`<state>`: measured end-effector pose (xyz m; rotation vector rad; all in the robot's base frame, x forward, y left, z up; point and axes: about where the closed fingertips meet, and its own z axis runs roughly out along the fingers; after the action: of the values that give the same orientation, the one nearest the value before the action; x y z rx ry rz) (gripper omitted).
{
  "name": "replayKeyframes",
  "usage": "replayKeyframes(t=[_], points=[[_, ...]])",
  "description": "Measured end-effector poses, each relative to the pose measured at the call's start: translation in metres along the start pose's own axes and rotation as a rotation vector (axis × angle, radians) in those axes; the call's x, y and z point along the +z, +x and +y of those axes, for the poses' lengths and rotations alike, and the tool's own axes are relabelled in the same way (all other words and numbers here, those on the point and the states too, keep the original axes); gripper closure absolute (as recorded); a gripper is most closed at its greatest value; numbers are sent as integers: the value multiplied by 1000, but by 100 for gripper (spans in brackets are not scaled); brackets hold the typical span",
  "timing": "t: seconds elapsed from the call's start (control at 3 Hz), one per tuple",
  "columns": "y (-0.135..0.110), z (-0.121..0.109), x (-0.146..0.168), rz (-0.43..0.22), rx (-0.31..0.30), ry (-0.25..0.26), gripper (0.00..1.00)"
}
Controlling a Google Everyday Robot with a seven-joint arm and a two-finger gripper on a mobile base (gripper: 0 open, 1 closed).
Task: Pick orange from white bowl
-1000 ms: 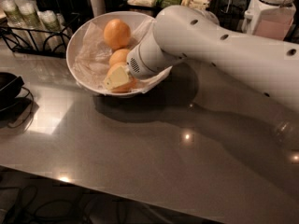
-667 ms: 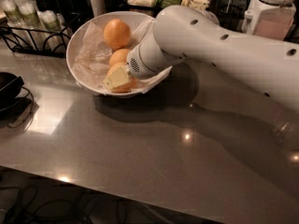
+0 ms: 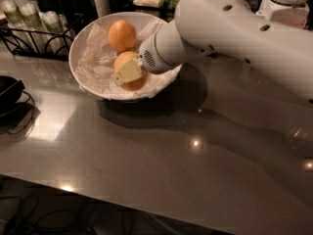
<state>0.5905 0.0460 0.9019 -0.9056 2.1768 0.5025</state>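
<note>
**Gripper in the bowl, dim counter**

The gripper (image 3: 126, 73) sits inside the wide, paper-lined white bowl (image 3: 80, 70), against the round yellow-orange orange (image 3: 126, 59); whether it grips cannot be told. The glossy grey countertop (image 3: 146, 155) mirrors lamps. A black wire rack (image 3: 29, 38) stands behind.

A grey, glossy table (image 3: 146, 170) is shown, with small lamp glints reflected on it. A white bowl (image 3: 73, 67) is set directly on it. A black dish (image 3: 7, 89) is laid left of the bowl, at the edge of view, and a wire rack (image 3: 34, 43) is stood behind and left of the bowl. The gripper (image 3: 128, 72) is held inside the bowl.
</note>
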Motion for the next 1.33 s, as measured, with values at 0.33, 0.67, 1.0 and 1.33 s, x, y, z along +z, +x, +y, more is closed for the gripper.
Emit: replayKeyframes(t=[0.33,0.67,1.0,1.33], points=[[-14,8,-28,-59,-65,-11,100],[-17,15,-44,-105,-135,-72,100],[-12,20,-51,-120,-244,-132,100],[-7,21,-51,-116,-377,-135,100]])
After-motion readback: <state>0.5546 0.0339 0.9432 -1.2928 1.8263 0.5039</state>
